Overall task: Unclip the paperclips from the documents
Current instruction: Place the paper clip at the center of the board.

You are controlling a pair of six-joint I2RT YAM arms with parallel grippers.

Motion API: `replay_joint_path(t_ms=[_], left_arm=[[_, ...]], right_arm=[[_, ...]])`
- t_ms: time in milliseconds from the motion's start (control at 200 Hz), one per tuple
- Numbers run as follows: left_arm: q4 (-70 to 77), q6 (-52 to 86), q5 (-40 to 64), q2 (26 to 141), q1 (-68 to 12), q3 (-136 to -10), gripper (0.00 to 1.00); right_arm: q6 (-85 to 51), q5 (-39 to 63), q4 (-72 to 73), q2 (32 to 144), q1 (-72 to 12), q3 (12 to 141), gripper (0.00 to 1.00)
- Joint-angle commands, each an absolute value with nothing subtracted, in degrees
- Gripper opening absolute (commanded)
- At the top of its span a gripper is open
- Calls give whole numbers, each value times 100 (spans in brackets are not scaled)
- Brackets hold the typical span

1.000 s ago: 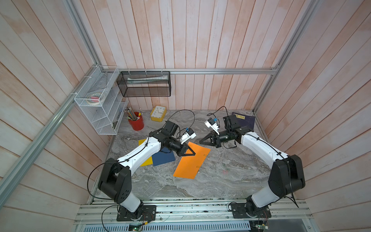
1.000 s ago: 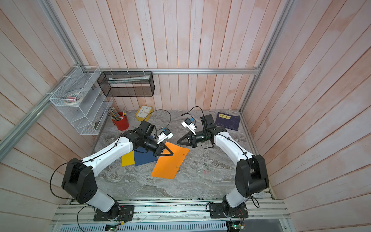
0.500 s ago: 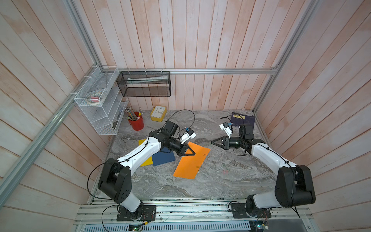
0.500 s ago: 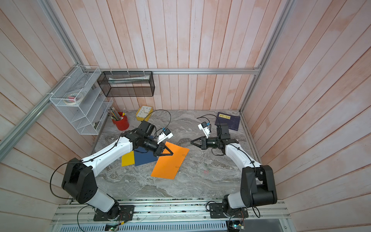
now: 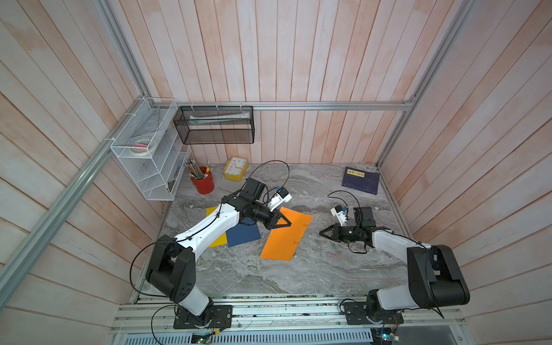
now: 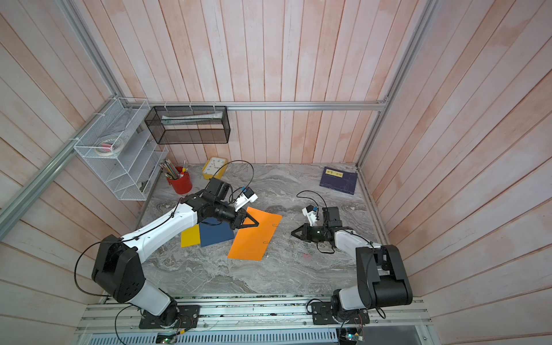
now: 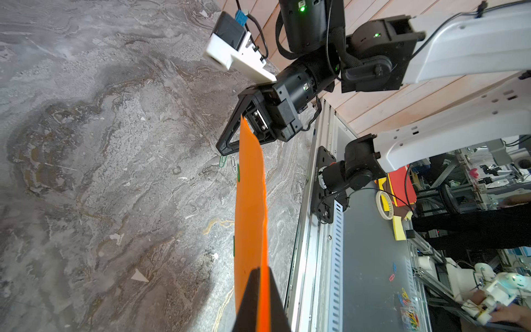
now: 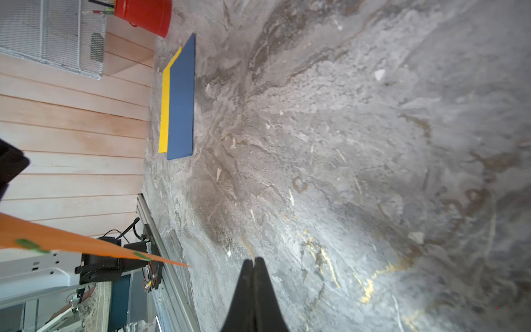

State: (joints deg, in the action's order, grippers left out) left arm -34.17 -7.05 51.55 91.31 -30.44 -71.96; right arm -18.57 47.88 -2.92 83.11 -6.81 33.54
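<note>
While the orange paper sheet (image 7: 250, 201) is clamped by the left gripper (image 7: 260, 269), the shut right gripper (image 8: 253, 260) should be opened; green wire paperclips (image 8: 28, 245) are best drawn towards it

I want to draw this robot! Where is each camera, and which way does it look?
Top views: high over the front, looking down at the table; left arm and right arm show whole.
Left wrist: on the left arm, looking along the left tool, shut on the orange sheet, toward the right tool.
Right wrist: on the right arm, looking along the shut right tool at the blue sheet and yellow sheet.
Shared: both wrists see the orange sheet.
</note>
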Motion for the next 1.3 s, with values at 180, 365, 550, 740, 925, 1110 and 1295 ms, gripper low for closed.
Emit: replay_joint_path(t_ms=[180, 365, 550, 740, 925, 1110, 1295], left_arm=[[-3233, -661, 5089, 9158, -3006, -7277, 0], [-3251, -679, 5080, 9145, -3006, -7269, 0], [-3200, -651, 5079, 9145, -2987, -7203, 0], [-3147, -611, 5080, 9128, -2971, -7154, 0], [-3116, -589, 5071, 9105, -2944, -7137, 0], [-2999, -516, 5119, 9088, -2917, -7103, 0], [-2874, -448, 5268, 9044, -2857, -7101, 0]], right_arm=[[-2019, 4065, -241, 8581, -660, 3160, 3], [-2005, 3794, -410, 8692, -659, 3130, 4], [-1951, 3563, -591, 8623, -659, 3125, 8], [-1820, 3348, -870, 8596, -657, 3224, 19], [-1716, 3161, -1164, 8416, -669, 3354, 28], [-1636, 3074, -1375, 8232, -670, 3474, 31], [-1420, 3713, -1071, 7726, -679, 3558, 37]])
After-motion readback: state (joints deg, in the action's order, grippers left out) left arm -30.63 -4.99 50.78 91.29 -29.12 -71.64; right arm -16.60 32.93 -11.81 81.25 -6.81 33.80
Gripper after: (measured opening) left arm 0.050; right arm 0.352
